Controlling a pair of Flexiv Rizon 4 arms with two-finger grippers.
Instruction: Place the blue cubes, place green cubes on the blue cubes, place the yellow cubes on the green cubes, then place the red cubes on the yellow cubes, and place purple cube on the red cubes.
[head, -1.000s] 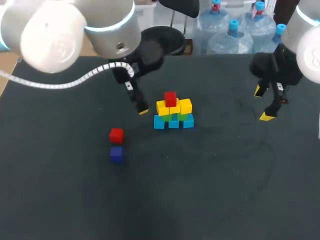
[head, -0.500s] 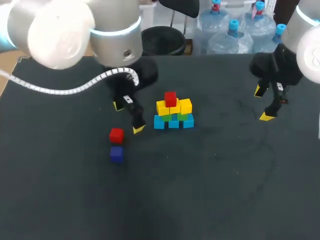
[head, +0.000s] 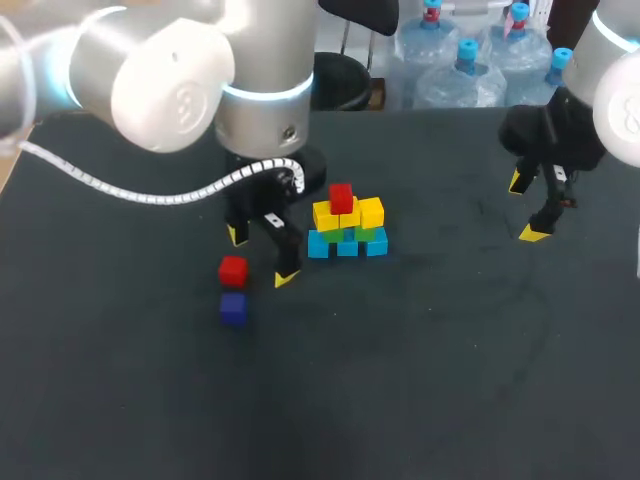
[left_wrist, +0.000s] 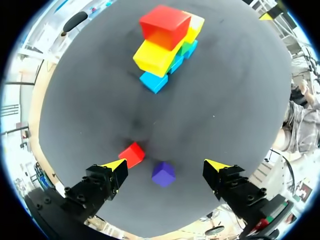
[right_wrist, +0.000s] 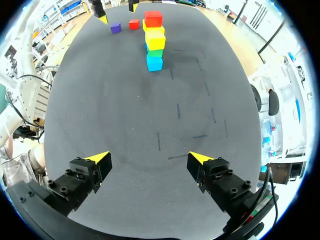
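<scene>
Left gripper (head: 262, 256): fingers apart, empty, at 2 o'clock of the loose red cube (head: 233, 270). Purple cube (head: 233, 307) is at that cube's 6 o'clock, near but not touching. Stack (head: 347, 228) is at their 2 o'clock: blue base row, then green, yellow, one red on top. Right gripper (head: 525, 208): fingers spread, empty, at 3 o'clock of the stack, well apart. Table (head: 420, 380) is matte and dark; cubes are smooth and square-edged.
</scene>
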